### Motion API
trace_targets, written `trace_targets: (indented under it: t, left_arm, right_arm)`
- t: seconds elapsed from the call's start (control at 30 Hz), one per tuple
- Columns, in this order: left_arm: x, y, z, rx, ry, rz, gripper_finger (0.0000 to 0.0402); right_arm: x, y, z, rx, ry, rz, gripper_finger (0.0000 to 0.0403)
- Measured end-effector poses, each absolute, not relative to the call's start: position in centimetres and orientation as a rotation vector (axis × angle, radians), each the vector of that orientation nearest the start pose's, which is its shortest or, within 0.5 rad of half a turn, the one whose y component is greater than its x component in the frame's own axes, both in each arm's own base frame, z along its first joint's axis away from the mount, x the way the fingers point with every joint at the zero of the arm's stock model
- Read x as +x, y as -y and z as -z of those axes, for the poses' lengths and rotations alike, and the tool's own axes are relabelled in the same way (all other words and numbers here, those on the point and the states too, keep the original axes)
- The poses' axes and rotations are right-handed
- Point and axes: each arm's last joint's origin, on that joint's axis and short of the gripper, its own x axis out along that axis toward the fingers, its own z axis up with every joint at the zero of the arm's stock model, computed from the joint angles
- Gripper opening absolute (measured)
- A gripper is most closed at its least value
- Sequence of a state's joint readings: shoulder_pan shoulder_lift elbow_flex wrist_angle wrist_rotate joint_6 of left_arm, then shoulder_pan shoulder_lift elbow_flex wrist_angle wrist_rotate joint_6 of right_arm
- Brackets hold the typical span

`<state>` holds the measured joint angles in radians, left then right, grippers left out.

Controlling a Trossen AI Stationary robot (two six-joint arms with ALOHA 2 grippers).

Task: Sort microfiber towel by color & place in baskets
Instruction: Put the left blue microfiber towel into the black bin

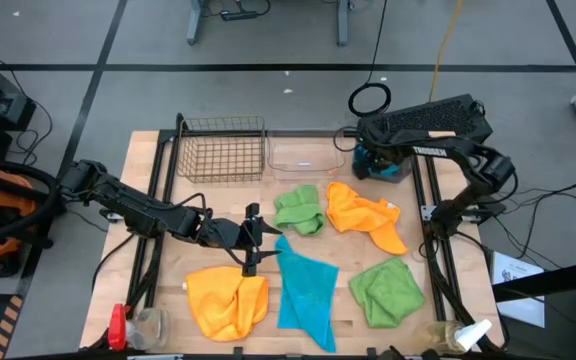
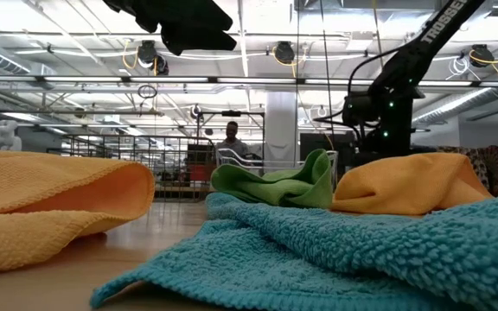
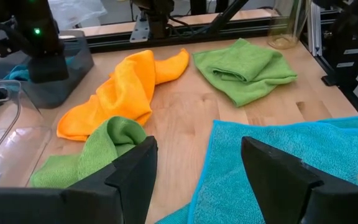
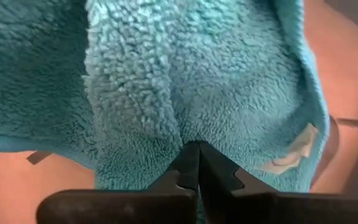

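Sorting is partly under way on the wooden surface (image 1: 168,285), where five towels lie loose: a teal towel (image 1: 303,290) at the front middle, an orange towel (image 1: 226,300) at the front left, a green towel (image 1: 386,290) at the front right, a second orange towel (image 1: 368,218) and a second green towel (image 1: 300,210) nearer the back. Along the back edge stand the wire-mesh basket (image 1: 222,150), the clear plastic tub (image 1: 303,158) and the dark grey tub (image 1: 380,165), which already holds something teal. The right arm reaches over that grey tub; its right pincer (image 4: 197,163) is shut, its tips pressed together against a teal towel inside the tub (image 4: 166,81), though whether cloth is caught between them cannot be told. The left pincer (image 1: 253,240) hovers with its jaws wide and empty, just beside the near corner of the teal towel on the surface. The step in hand looks like the right arm's work on the teal towel in the grey tub. The next move would call for lowering the open jaws onto the edge of the teal towel on the surface, pinching a fold, then carrying it to the grey tub.
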<state>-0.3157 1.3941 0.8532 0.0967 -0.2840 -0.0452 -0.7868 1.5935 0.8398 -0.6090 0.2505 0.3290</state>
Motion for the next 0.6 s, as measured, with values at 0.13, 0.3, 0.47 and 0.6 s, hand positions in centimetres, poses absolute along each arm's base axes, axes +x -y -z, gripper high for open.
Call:
trace_targets:
  t: [0.13, 0.3, 0.47, 0.6]
  left_arm:
    - [28.8, 8.6, -24.8, 0.086, -0.425, 0.022, 0.0238]
    - [28.8, 8.6, -24.8, 0.086, -0.425, 0.022, 0.0238]
    - [28.8, 8.6, -24.8, 0.086, -0.424, 0.022, 0.0238]
    - [28.9, 8.6, -24.8, 0.085, -0.421, 0.022, 0.0238]
  right_arm:
    - [18.4, 19.5, -14.7, 0.629, -1.222, 1.067, 0.0]
    - [18.0, 19.2, -15.8, 0.606, -1.204, 1.065, 0.0]
    - [17.7, 19.2, -17.3, 0.549, -1.134, 1.109, 0.0]
    - [18.0, 19.9, -17.8, 0.508, -1.04, 1.143, 0.0]
